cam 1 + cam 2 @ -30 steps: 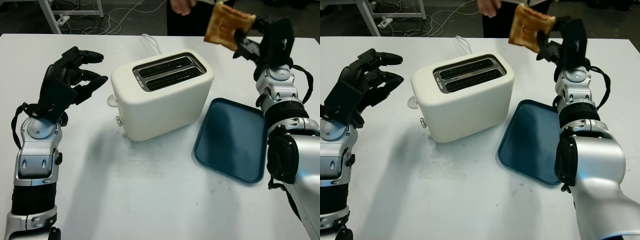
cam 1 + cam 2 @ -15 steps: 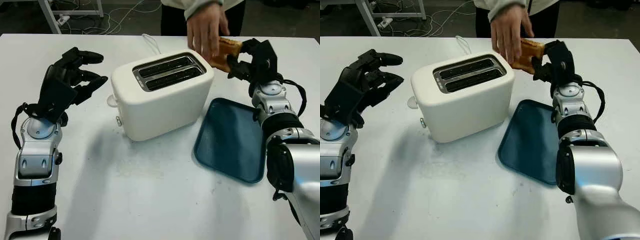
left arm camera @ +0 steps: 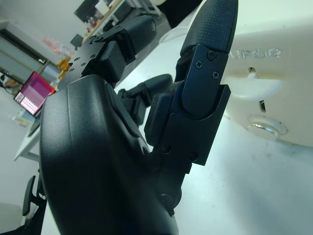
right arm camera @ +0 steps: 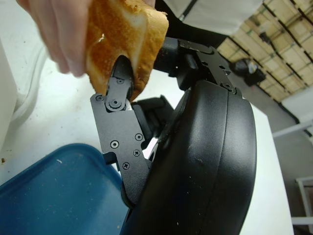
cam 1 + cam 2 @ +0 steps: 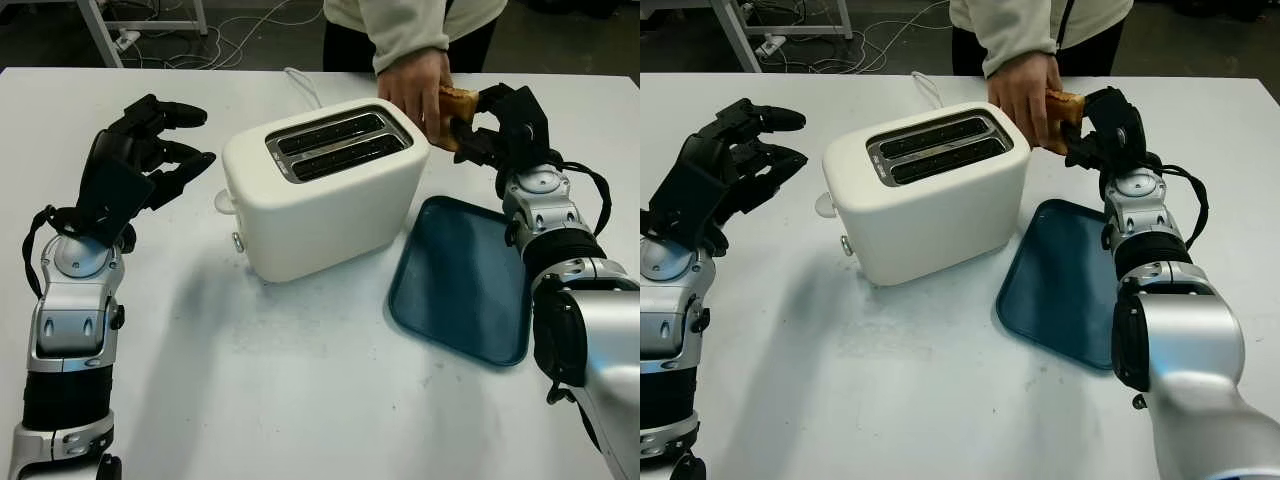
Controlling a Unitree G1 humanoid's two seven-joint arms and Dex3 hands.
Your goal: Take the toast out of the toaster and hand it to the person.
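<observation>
Left of the toaster we see the left hand, black, held above the white table, open and holding nothing. The left wrist view adds what the head views miss: the toaster's side close up, with a cream lever and a round knob below it. The toaster itself is a smooth, rounded, cream box with two dark slots on top, both without bread. Right of the toaster lies a dark blue tray, flat, rounded corners, matte. Behind the toaster's right end we find the right hand closed on the toast, with a person's hand also gripping the slice. The right wrist view shows the toast browned and porous, a black finger pressed on its face.
</observation>
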